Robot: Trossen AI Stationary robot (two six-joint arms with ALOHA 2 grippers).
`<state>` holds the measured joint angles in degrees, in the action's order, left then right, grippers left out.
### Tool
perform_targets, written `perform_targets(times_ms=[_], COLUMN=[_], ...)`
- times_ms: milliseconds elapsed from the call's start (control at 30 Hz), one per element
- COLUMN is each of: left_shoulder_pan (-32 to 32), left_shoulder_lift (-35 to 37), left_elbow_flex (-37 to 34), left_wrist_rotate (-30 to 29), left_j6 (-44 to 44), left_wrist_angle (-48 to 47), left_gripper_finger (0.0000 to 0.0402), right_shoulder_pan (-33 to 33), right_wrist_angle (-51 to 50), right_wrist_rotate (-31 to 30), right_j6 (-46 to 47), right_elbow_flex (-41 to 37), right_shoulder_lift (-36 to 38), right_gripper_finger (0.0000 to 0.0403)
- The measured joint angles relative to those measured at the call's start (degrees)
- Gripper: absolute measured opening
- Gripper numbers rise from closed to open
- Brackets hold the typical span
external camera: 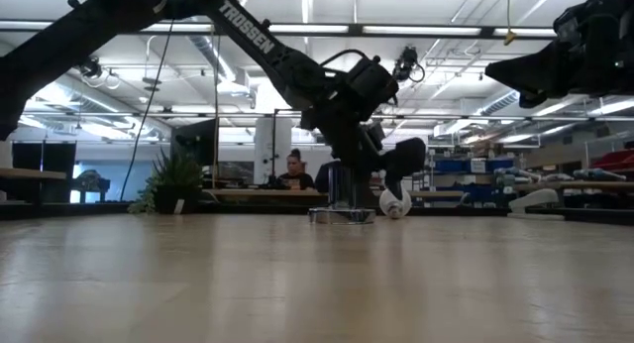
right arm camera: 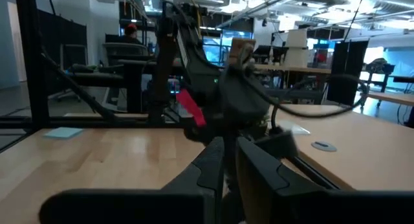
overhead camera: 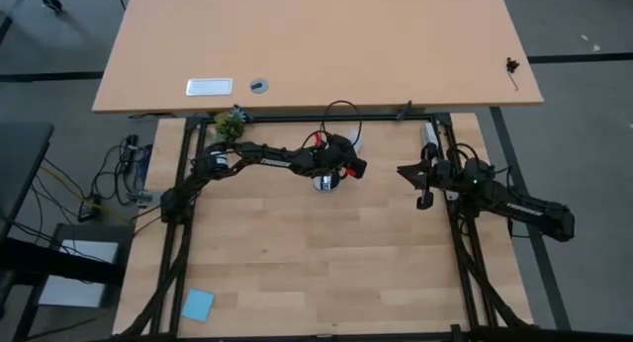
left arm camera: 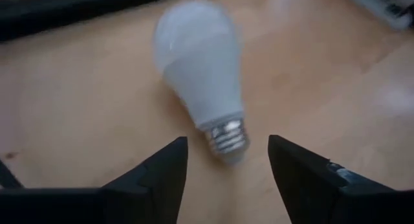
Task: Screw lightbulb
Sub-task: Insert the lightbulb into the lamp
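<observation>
You see even overhead light from bright ceiling strips (external camera: 327, 28), which silhouettes the arms in the low view. The lightbulb (left arm camera: 200, 62) is motion-blurred in the left wrist view; the wooden surface (external camera: 297, 284) shows soft sheen.

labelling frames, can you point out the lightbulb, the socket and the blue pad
lightbulb (left arm camera: 197, 62): left wrist view, on the white glass.
socket (external camera: 342, 215): low view, on the metal base.
blue pad (overhead camera: 198, 303): high view, on its middle.

The white pear-shaped lightbulb (left arm camera: 200, 68) with a silver screw base lies on its side on the wooden tabletop.
</observation>
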<state>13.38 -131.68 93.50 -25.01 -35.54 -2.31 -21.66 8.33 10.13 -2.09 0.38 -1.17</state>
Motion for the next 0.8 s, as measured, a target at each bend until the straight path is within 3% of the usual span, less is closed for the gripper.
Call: perform_targets(times_ms=[800], left_shoulder_pan=[0.7], left_shoulder_lift=[0.0], left_elbow_flex=[1.0], left_wrist_rotate=[0.9], left_j6=[4.0], left_wrist_angle=[-0.5], left_gripper_finger=[0.0226], right_shoulder_pan=[0.0], right_wrist_angle=[0.2], right_wrist_rotate=[0.0], right_j6=[0.0], right_elbow_flex=[0.0], right_shoulder_lift=[0.0], right_gripper_finger=[0.005])
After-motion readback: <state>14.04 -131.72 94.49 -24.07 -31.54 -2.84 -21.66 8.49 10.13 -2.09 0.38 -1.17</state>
